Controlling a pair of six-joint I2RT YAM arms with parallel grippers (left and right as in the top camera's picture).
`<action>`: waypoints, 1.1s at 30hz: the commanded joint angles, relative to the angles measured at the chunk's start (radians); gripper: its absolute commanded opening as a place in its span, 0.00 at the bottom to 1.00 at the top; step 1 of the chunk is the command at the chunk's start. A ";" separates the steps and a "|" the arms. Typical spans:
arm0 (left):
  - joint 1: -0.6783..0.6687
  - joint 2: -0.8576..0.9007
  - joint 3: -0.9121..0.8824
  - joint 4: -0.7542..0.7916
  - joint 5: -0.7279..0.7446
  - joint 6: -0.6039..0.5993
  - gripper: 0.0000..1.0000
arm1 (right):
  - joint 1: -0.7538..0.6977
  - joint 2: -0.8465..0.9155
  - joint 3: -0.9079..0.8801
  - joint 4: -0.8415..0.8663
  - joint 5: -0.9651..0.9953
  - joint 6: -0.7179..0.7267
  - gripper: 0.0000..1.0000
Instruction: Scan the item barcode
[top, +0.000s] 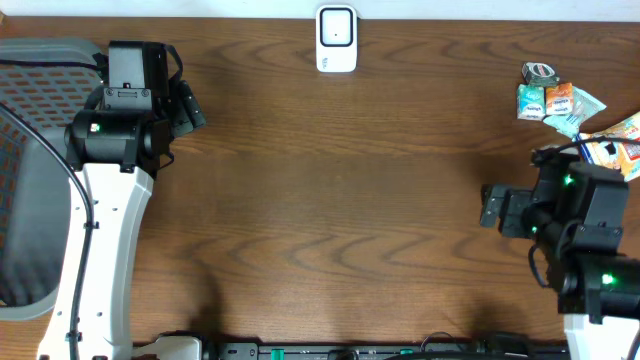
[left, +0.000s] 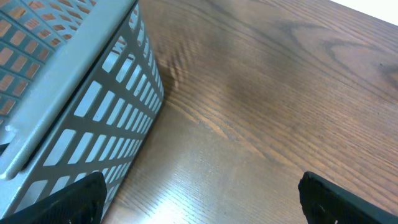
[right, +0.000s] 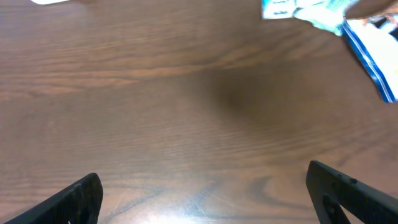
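Note:
The white barcode scanner (top: 336, 39) stands at the table's far edge, in the middle. Several small snack packets (top: 560, 102) lie in a pile at the far right; their teal and blue edges (right: 323, 14) show at the top right of the right wrist view. My left gripper (top: 190, 106) hangs open at the far left beside the grey basket (top: 30, 180), with only bare wood between its fingers (left: 68, 202). My right gripper (top: 492, 206) is open too, near the right side and below the packets, and its fingers (right: 351, 196) hold nothing.
The slatted wall of the grey mesh basket (left: 81, 99) rises close to the left gripper (left: 202, 205). A blue-edged packet (right: 373, 56) lies ahead and to the right of the right gripper (right: 205, 199). Brown wood spreads between the two arms.

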 joint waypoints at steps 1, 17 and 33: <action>0.003 0.004 0.003 -0.004 -0.010 0.013 0.98 | 0.045 -0.058 -0.060 0.038 -0.005 -0.045 0.99; 0.003 0.004 0.003 -0.004 -0.010 0.013 0.98 | 0.108 -0.399 -0.357 0.231 -0.002 -0.096 0.99; 0.003 0.004 0.003 -0.004 -0.010 0.013 0.98 | 0.111 -0.629 -0.441 0.232 -0.002 -0.095 0.99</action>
